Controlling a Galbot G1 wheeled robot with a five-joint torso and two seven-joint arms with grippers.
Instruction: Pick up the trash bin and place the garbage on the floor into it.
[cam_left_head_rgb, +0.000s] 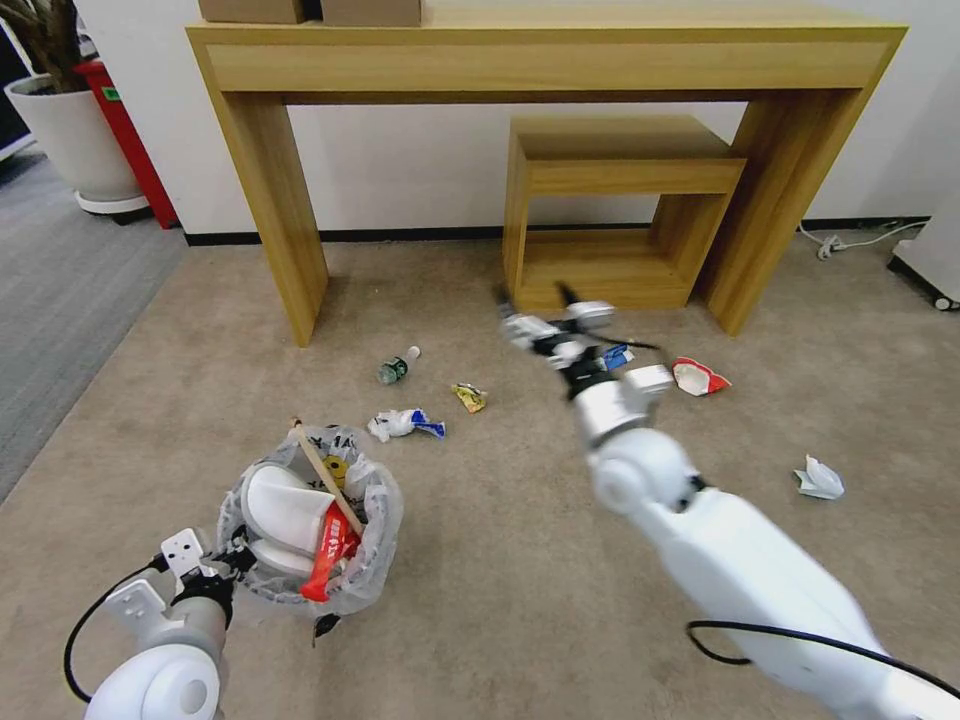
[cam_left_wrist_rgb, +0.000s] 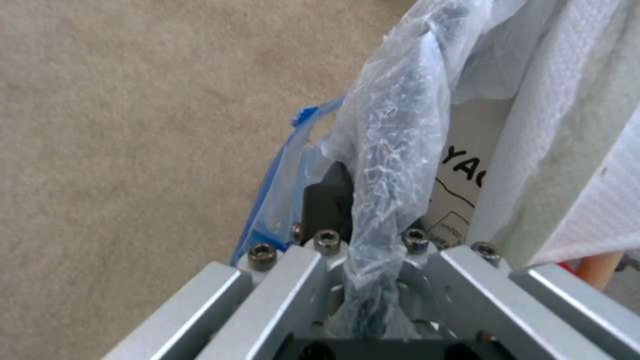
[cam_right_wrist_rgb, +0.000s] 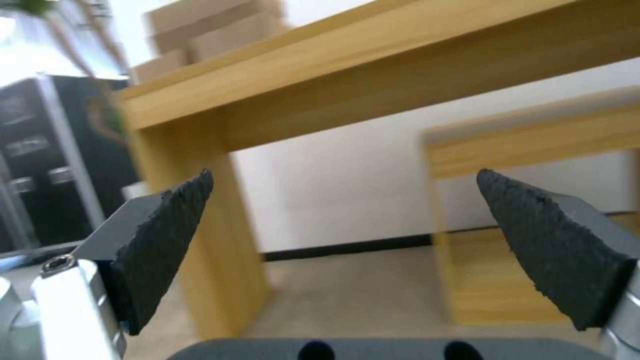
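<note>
Tan floor (cam_left_head_rgb: 500, 560), wooden table (cam_left_head_rgb: 545, 60) | left tool (cam_left_wrist_rgb: 360, 220) clamps trash bin (cam_left_head_rgb: 375, 565) | right tool (cam_right_wrist_rgb: 347, 250) wide.

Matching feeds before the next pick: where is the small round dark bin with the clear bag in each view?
Head view: small round dark trash bin, lower left, rim in the left gripper.
Left wrist view: its bagged rim, close up, clamped.
Right wrist view: open right gripper faces the light wooden table.
Shared landmark: beige carpet.
</note>
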